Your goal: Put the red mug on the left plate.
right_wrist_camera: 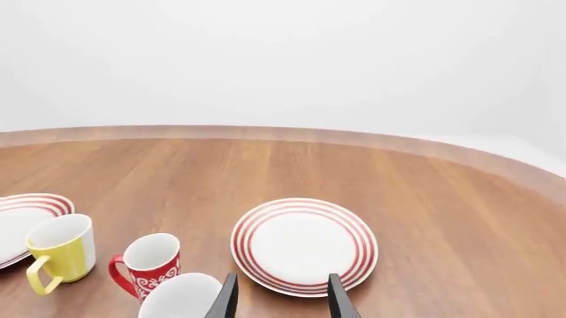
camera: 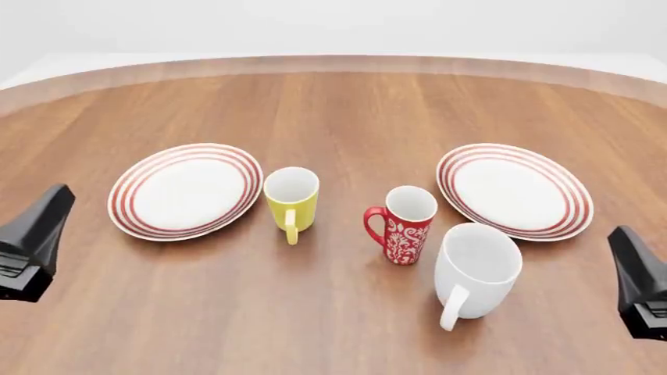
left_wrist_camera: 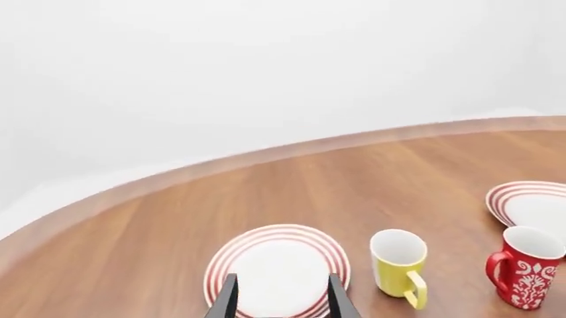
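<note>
The red mug (camera: 401,224) stands upright on the wooden table (camera: 344,109), between the two plates but much nearer the right one; its handle points toward the yellow mug (camera: 290,198), and a clear strip of wood separates these two. The left plate (camera: 186,190) lies flat just beside the yellow mug, on the mug's far-left side, and nothing rests on it; the yellow mug stands between this plate and the red mug. The white mug (camera: 474,271) stands very close to the red mug, on the near-right side of it, and in the front view it is hard to say if they touch. The right plate (camera: 515,190) lies behind the white mug, also with nothing on it.

The far half of the table is open wood up to its curved edge; the near left corner is open as well.

The left gripper (left_wrist_camera: 281,298) has its two fingers spread apart, with nothing between them; the right gripper (right_wrist_camera: 281,297) has the same parted, unloaded fingers. In the wrist views only the dark fingertips appear, cut by the picture border; in the front view each arm shows only as a dark wedge at its side.
</note>
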### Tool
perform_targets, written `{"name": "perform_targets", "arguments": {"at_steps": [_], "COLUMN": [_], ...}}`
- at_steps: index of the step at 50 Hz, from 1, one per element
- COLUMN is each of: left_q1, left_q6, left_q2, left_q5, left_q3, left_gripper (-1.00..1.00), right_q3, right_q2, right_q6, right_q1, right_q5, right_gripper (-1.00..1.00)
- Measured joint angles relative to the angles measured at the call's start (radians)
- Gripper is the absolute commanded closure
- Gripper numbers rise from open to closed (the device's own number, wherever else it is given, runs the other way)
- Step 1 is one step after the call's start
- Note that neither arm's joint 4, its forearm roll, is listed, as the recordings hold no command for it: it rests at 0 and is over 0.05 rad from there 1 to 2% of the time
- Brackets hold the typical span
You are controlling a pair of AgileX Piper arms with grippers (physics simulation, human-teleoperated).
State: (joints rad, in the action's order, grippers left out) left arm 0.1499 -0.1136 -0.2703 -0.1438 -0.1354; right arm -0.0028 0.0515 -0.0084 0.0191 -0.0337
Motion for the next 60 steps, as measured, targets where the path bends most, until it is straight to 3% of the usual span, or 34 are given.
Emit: {"name": "perform_targets", "arguments": {"at_steps": [21,31,47,60], "left_q1": [0.189,0.268,0.399,0.476], "left_q6": [-0.097,-0.131,-0.193,-0.236], "left_q2": [-0.42,-0.591,-0.757,-0.865], "left_q5": [-0.205,-0.253,-0.233,-0.143], "left_q3": [-0.165,-0.255,-0.382,-0.497], "left_gripper": [-1.0,-1.0,-1.0,-1.0], "right_q3": [0.0,0.001,0.001,0.001], "right_q2": [0.002,0.01,0.039,0.034], "right_q6": [0.015,0.018,0.009,0.003], "right_q1": [0.002,0.005,0.009,0.011], "right_q5": [0.004,0.001,-0.017,-0.011], "right_gripper": [-1.0,-1.0,-1.0,-1.0]}}
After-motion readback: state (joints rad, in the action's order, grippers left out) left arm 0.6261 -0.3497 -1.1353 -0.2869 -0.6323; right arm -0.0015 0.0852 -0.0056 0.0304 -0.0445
